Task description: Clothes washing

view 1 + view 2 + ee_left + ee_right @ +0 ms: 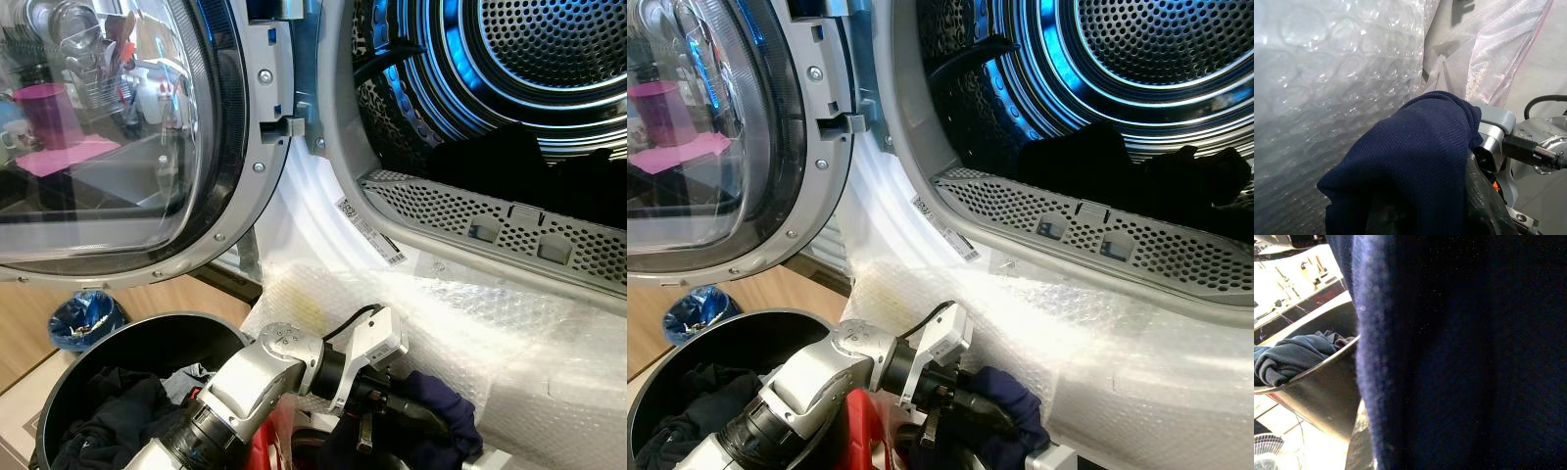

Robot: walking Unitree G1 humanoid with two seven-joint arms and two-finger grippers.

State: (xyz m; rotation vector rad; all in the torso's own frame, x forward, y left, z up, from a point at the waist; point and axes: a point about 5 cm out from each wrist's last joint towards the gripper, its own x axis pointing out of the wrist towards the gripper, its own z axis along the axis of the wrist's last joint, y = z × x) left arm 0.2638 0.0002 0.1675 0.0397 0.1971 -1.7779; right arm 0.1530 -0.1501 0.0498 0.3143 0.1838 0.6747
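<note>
Now clenched left fingers on navy garment, lower centre, lifted from basket toward drum for loading.

My left arm reaches forward and to the right from the lower edge of the head views, silver forearm bent at the wrist joint, white camera housing on top. The left gripper sits low, its black fingers closed around a dark blue cloth that wraps over them. In the left wrist view I see part of the right arm's grey wrist hardware just beside that cloth. Right gripper's finger state not readable.
</note>
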